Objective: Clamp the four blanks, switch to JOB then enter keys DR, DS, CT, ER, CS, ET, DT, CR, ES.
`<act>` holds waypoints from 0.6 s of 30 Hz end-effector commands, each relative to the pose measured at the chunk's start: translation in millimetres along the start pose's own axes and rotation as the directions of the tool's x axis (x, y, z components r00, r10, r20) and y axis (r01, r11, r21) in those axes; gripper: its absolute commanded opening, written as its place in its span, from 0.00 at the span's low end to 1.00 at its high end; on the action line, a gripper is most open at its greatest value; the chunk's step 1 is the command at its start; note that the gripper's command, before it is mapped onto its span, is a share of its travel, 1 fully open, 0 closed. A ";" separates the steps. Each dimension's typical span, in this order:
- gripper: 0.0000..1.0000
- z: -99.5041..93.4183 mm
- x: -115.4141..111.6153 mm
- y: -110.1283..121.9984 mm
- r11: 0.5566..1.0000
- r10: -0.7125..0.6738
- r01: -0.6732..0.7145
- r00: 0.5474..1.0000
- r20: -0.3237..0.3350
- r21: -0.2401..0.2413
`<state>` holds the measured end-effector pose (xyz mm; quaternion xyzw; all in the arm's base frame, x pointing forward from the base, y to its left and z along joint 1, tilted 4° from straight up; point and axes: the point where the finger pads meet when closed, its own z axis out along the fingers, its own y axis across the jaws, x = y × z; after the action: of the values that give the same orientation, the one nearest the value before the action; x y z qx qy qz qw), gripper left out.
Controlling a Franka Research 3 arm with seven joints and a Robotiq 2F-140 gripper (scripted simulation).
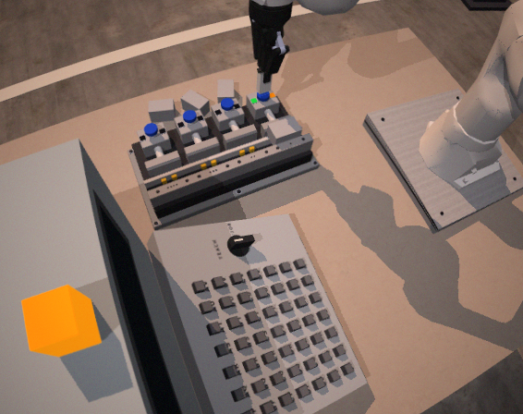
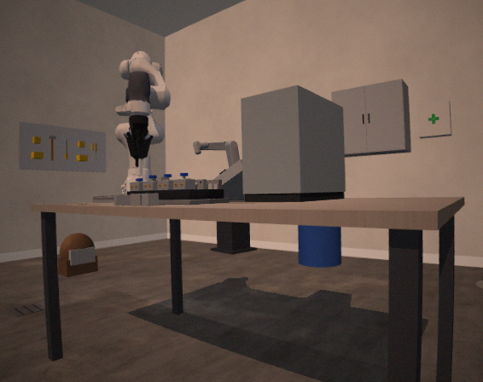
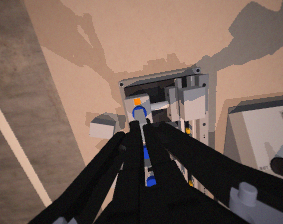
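My gripper (image 1: 263, 90) (image 2: 136, 164) (image 3: 139, 116) is shut and empty, its tips on the blue valve knob (image 1: 263, 96) (image 3: 139, 107) of the station nearest the robot base. That knob sits low; its amber lens (image 1: 273, 95) (image 3: 137, 101) and green lens (image 1: 253, 101) are lit. A grey blank (image 1: 284, 128) (image 3: 194, 103) lies on that station's rails. The other valve knobs (image 1: 226, 103) (image 1: 189, 115) (image 1: 151, 129) stand high, lenses dark, their rails without blanks. Three blanks (image 1: 225, 88) (image 1: 195, 103) (image 1: 162, 110) lie behind the vises. The selector (image 1: 239, 245) is black. No key looks lit.
The grey cabinet (image 1: 28, 222) (image 2: 270, 145) stands beside the key panel (image 1: 273, 231), with the amber lamp (image 1: 55, 319) bright on top. The key panel is in front of the vise fixture. The robot's base plate (image 1: 402, 152) is to the right in the top view.
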<state>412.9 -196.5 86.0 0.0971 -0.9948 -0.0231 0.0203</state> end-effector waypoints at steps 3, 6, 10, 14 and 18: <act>0.00 -10.1 -0.2 1.7 1.000 -0.003 0.003 1.000 -0.003 -0.004; 0.00 -21.5 -0.2 1.7 1.000 -0.003 0.003 1.000 -0.003 -0.004; 0.00 -40.3 -0.3 1.6 1.000 -0.003 0.003 1.000 -0.003 -0.004; 0.00 -60.5 -0.3 1.5 1.000 -0.003 0.003 1.000 -0.003 -0.004; 0.00 -79.3 -0.4 1.4 1.000 -0.003 0.003 1.000 -0.003 -0.004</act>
<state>424.9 -201.6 155.3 0.0986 -0.9950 -0.0162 0.0087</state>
